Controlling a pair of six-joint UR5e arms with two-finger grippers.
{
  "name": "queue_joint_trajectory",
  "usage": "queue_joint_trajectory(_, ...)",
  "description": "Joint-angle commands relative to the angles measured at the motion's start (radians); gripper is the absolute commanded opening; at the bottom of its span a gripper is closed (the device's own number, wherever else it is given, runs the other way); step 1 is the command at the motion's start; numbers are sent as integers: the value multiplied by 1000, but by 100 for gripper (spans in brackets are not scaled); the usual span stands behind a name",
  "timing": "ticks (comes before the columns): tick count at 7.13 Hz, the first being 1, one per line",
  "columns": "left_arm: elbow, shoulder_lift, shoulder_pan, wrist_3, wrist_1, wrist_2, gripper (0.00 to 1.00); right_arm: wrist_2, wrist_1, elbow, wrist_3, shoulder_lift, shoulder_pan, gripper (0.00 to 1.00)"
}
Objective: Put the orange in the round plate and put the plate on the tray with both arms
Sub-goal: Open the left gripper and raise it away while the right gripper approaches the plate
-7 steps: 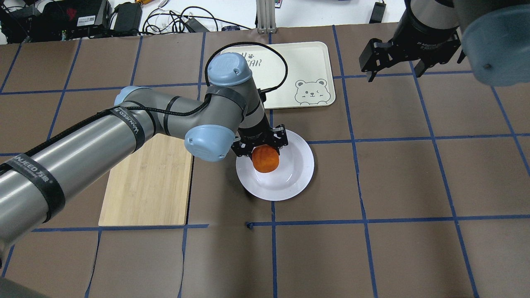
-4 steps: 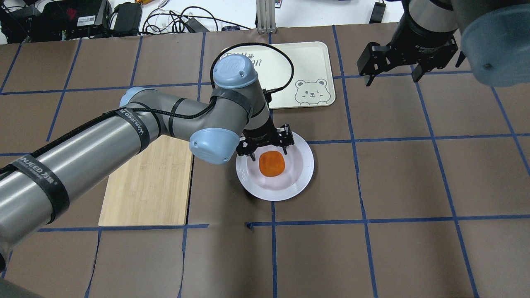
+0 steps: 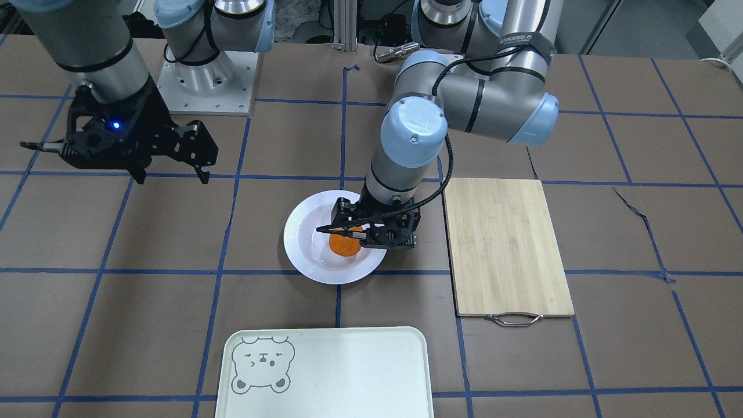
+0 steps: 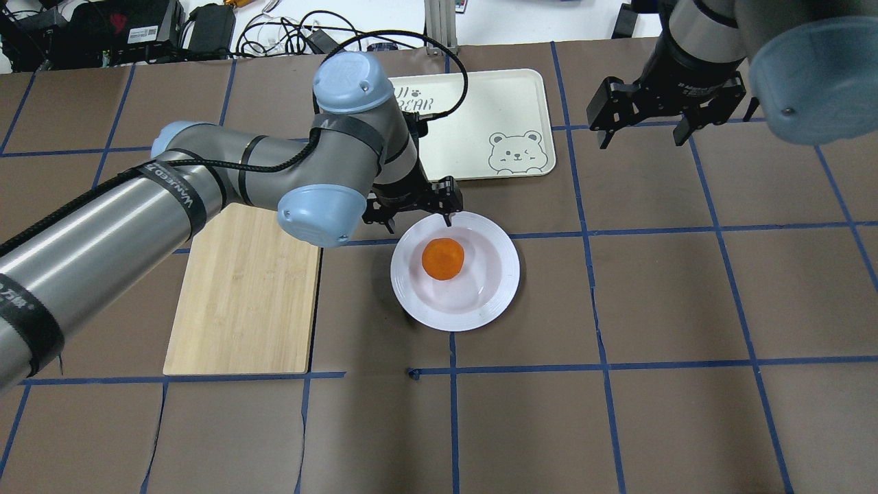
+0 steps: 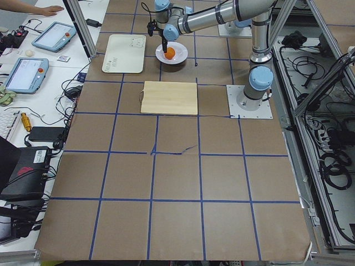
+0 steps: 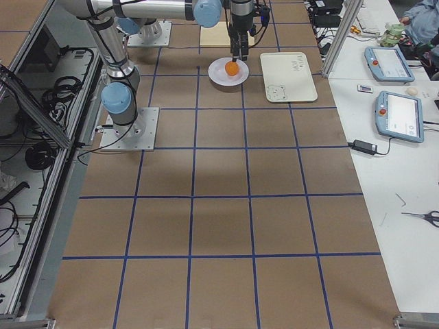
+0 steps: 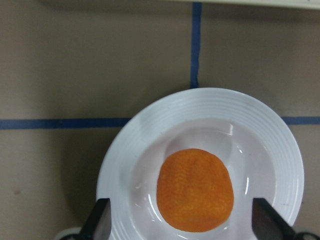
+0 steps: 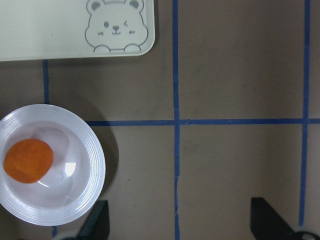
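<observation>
The orange [image 4: 442, 259] lies free in the sunken centre of the round plate [image 4: 495, 288], also seen from the front as orange [image 3: 344, 246] in plate [image 3: 302, 247]. My left gripper [image 4: 420, 223] is open and empty, raised over the plate's edge nearest the tray. In the left wrist view the orange [image 7: 195, 190] sits below the spread fingers [image 7: 101, 220]. My right gripper [image 4: 641, 137] hangs open and empty, well right of the tray [image 4: 494, 103]; its wrist view shows the plate [image 8: 95, 165], the orange [image 8: 28, 160] and the tray's bear corner [image 8: 116, 25].
A light wooden cutting board [image 4: 247, 295] with a metal handle lies left of the plate, under the left arm. Cables and electronics crowd the far table edge [image 4: 206, 34]. Brown paper with blue tape lines covers the table [image 4: 651, 309].
The left gripper let go of the orange, which now rests in the plate, then rose and drew back toward the tray. The right gripper shifted slightly left.
</observation>
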Motion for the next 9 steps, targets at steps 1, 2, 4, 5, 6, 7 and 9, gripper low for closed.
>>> queue_joint_trajectory(1,61,76,111,42,-139,44,100,131,-131,127,81,65,6,98)
queue_joint_trajectory(2,110,106,156,40,-195,53,100,201,-255,244,147,82,21,98)
queue_joint_trajectory(4,169,168,251,40,-295,53,100,326,-560,491,205,103,35,100)
queue_joint_trajectory(5,169,201,289,46,-333,105,100,361,-680,532,239,152,38,100)
queue_joint_trajectory(6,159,202,299,51,-373,238,100,381,-739,534,273,207,38,100)
queue_joint_trajectory(7,154,203,305,49,-390,257,100,383,-806,532,301,244,39,100)
queue_joint_trajectory(9,154,231,285,98,-393,224,100,392,-854,532,435,255,111,100)
